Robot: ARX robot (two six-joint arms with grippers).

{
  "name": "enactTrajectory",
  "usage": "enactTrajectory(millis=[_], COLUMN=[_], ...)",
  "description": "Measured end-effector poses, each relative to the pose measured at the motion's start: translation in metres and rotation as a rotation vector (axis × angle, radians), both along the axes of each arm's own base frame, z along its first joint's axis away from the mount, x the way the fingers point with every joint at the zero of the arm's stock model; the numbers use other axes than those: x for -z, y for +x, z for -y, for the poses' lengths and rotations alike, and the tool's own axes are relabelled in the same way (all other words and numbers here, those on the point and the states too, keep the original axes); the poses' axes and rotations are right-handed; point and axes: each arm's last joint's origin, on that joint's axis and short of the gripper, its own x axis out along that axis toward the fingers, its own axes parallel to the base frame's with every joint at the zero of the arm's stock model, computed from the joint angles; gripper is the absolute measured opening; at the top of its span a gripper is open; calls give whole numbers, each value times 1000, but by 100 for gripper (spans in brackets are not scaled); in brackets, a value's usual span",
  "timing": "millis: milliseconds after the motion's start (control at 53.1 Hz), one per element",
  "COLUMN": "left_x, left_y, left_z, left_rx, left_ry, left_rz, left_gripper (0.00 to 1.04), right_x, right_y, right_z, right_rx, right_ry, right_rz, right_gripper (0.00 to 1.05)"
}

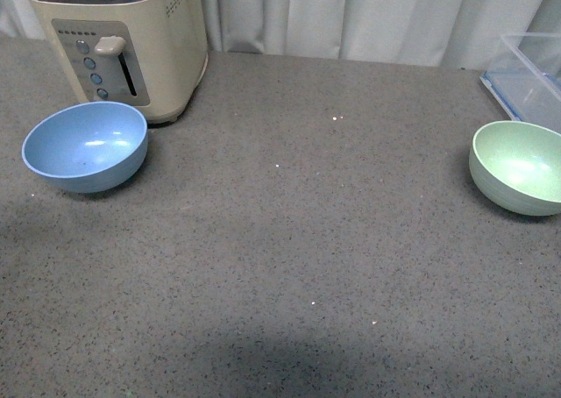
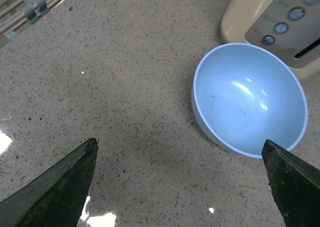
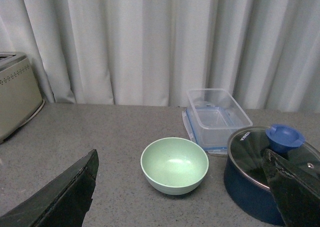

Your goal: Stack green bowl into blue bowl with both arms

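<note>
In the front view the blue bowl [image 1: 85, 145] sits far left, just beside a toaster [image 1: 118, 43], and the green bowl [image 1: 519, 166] far right, so the left arm should probably pinch the blue rim first. The left wrist view shows the left gripper [image 2: 180, 140] spread wide above the counter [image 2: 125, 87], the blue bowl off toward one finger. In the right wrist view the right gripper [image 3: 180, 152], likewise spread, points at the green bowl near a lidded pot [image 3: 265, 182].
</note>
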Motion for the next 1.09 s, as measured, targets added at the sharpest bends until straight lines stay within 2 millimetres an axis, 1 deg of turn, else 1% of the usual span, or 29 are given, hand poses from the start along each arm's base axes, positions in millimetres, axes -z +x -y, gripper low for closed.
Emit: enactTrajectory(millis=[57,226,358,452,603,716,1093], left_x=[6,11,15,20,25,34,53], left_y=[14,49,71,82,93,102,117], left_z=[0,0,-2,-3,-2,-1,-3], left_rx=[-11,-21,-37,-39,-31,-29,-29], left_ry=[-10,-16,2,5,6,2,-3], left_rz=[-27,-61,-76,-89,-105,-138,-239], left_gripper=[98,98,98,98,98,98,98], right_x=[0,0,0,0,0,0,0], right_y=[0,0,0,0,0,0,0], right_z=[0,0,0,0,0,0,0], right_rx=[0,0,0,0,0,0,0], right_ry=[0,0,0,0,0,0,0], right_rz=[0,0,0,0,0,0,0], right_gripper=[96,96,96,96,96,96,96])
